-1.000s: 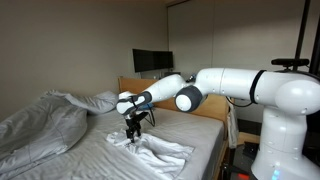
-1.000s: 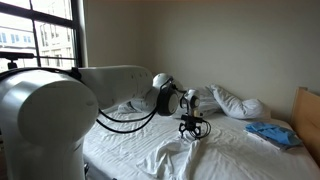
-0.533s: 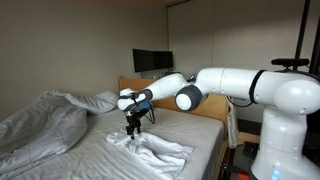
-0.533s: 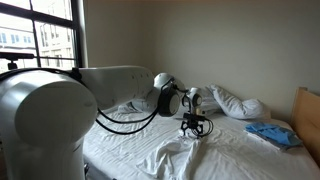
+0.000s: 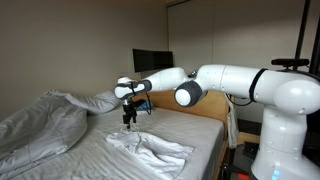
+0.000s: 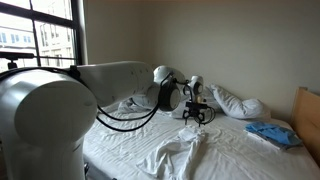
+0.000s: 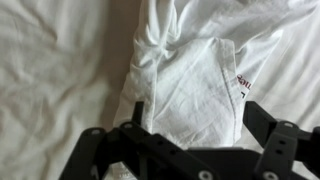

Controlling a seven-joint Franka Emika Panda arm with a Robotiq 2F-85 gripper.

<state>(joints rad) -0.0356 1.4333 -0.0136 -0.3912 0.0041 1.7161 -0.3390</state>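
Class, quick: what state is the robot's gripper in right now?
Gripper: open, holding nothing, fingers spread above the white garment.

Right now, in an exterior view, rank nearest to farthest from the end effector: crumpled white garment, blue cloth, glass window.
1. Crumpled white garment, directly beneath the end effector.
2. Blue cloth, near the wooden headboard.
3. Glass window, far left wall.

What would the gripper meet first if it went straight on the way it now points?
Most likely the crumpled white garment on the bed sheet. The gripper hangs open, pointing down above it, with nothing visible between, though the gap's depth is unclear.
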